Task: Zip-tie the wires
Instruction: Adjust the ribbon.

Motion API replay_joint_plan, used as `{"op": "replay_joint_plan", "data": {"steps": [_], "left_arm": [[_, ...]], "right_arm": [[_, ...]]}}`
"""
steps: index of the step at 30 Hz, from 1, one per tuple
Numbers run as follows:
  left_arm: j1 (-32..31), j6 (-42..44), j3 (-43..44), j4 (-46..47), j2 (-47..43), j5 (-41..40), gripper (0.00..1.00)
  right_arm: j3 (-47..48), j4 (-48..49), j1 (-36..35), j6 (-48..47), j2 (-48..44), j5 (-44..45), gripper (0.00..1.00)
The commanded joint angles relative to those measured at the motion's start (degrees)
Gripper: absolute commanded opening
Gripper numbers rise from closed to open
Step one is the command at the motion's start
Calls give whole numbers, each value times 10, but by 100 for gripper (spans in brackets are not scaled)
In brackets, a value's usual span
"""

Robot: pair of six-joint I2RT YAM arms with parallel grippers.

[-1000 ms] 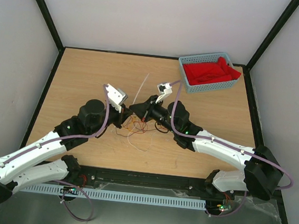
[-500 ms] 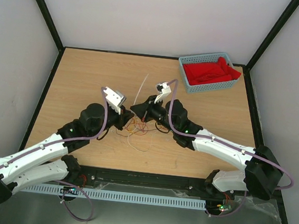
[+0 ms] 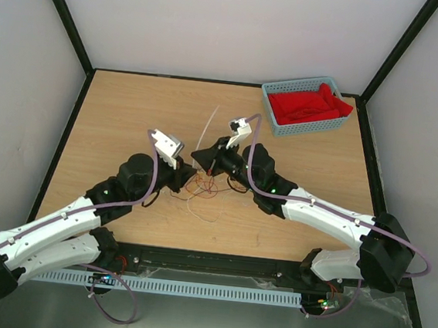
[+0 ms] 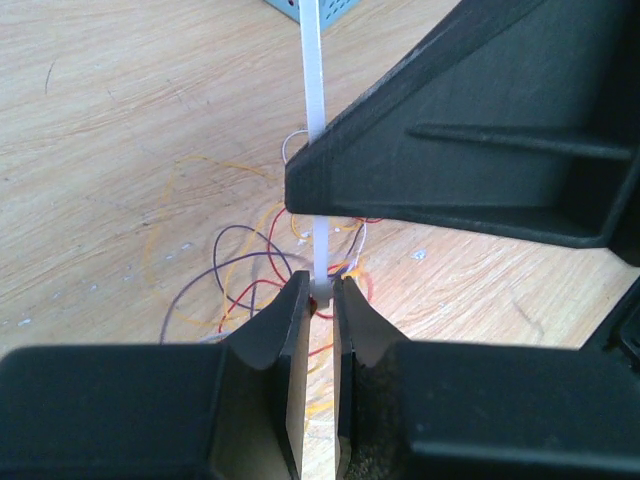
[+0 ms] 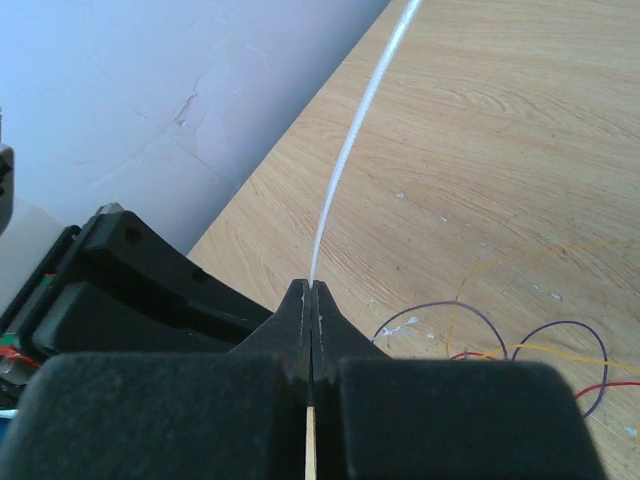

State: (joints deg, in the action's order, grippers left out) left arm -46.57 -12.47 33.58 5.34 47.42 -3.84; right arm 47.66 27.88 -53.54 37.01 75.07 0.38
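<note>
Zip tie (image 4: 312,70) points toward far edge, right gripper (image 5: 310,290) pinching it, left gripper (image 4: 320,290) barely parted around it.

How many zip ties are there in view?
1. The white zip tie is over the middle of the table, pinched by the right gripper, with its lower end between the fingers of the left gripper. Others may be hidden.

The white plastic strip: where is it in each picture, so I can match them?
Top external: the zip tie slants near the centre, just beyond the wires.
Left wrist: zip tie runs vertically, top centre.
Right wrist: zip tie curves from centre to top edge.
Shared landmark: the wires.
</note>
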Motion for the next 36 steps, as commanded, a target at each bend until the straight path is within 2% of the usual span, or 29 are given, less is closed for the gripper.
{"op": "replay_joint_plan", "data": {"steps": [1, 11, 12, 13, 16, 18, 20, 29, 33, 36], "left_arm": [[1, -15, -29, -31, 5, 13, 14], [3, -39, -66, -11, -6, 4, 14], [3, -37, -64, -10, -9, 5, 17], [5, -35, -61, -11, -14, 5, 28], [9, -25, -51, -12, -35, 11, 46], [12, -18, -41, -15, -50, 17, 54], [16, -11, -30, -19, -61, 25, 58], [20, 21, 17, -31, -62, 29, 60], [25, 39, 39, -29, -42, 27, 40], [28, 52, 57, -26, -28, 29, 39]], "right_arm": [[47, 51, 5, -12, -7, 25, 0], [66, 38, 8, -25, -6, 17, 0], [64, 36, 9, -24, -7, 15, 0], [62, 35, 9, -23, -7, 12, 0], [57, 30, 10, -21, -10, 3, 0], [54, 29, 9, -19, -11, -2, 0], [55, 27, 9, -18, -9, -7, 0], [59, 24, 9, -16, -1, -20, 0], [57, 25, 9, -13, 0, -27, 0], [57, 24, 9, -13, -1, -27, 0]]}}
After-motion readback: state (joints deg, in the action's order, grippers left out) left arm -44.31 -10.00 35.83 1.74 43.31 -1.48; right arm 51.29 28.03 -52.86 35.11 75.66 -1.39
